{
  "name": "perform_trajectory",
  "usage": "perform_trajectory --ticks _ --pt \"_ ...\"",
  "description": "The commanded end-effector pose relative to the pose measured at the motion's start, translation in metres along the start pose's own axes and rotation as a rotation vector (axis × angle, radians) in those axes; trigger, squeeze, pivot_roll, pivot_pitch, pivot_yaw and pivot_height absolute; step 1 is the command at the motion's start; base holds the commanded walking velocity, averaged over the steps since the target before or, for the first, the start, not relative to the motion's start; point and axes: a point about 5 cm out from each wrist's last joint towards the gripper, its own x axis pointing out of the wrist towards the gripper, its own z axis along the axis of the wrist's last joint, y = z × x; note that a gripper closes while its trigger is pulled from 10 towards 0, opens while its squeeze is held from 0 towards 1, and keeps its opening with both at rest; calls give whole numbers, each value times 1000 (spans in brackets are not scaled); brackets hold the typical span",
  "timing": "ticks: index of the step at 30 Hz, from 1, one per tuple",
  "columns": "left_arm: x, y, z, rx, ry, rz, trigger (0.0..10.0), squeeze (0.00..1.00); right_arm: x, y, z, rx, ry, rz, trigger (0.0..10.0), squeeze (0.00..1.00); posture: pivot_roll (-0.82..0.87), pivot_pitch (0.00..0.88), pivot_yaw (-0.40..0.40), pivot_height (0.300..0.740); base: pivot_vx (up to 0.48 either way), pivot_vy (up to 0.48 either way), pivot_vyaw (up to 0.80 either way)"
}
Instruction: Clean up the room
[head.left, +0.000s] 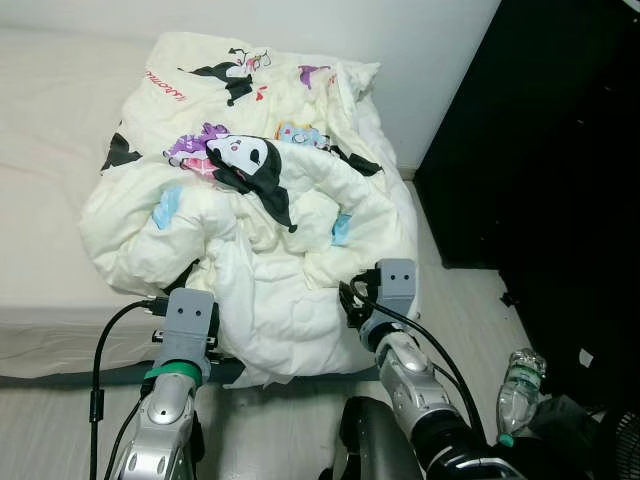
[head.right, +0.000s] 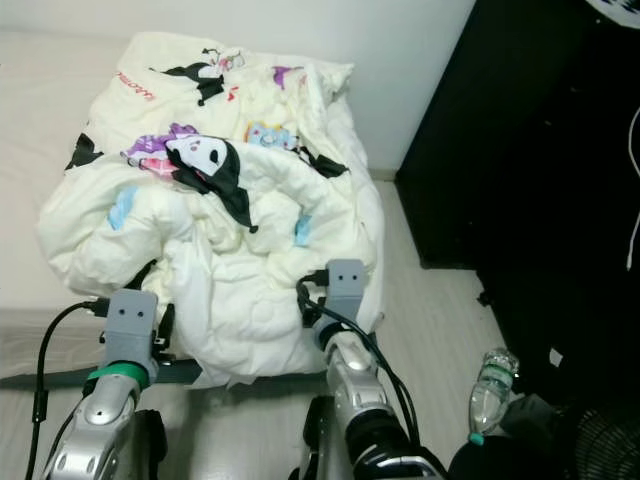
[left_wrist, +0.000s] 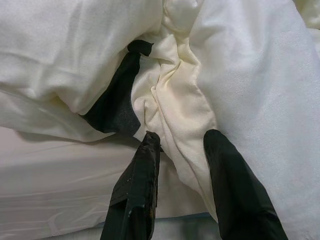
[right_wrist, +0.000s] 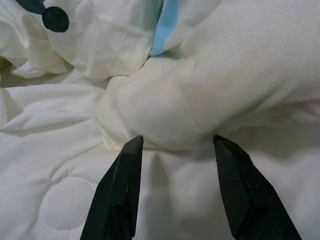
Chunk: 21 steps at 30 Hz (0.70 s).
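Bed (head.left: 50, 230), duvet (head.left: 270, 250) between both jaws

Even, soft indoor light leaves the cream duvet (head.left: 250, 250) bright and sharp. Right of the duvet, the black cabinet (head.left: 560, 150) sinks into detailless shadow.

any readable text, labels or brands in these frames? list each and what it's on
Red lettering near the far left edge of the comforter: printed text, too small and tilted to read.
Label on the water bottle on the floor by the dark cabinet: too small and blurred to read.
Nothing else legible; the wrist views show plain comforter fabric between the fingers of the left gripper and right gripper.
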Motion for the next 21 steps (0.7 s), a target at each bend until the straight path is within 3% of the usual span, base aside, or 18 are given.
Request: perform_trajectory --ticks 1,21 --pt "-3 -2 -8 -5 30 -4 10000 0 -2 -4 -5 6 16 -14 10000 0 37 83 -79 578 0 0 0" --pt "-1 -4 -7 -6 32 -16 10000 0 -3 0 -8 9 24 -11 10000 0 51 56 -66 578 0 0 0"
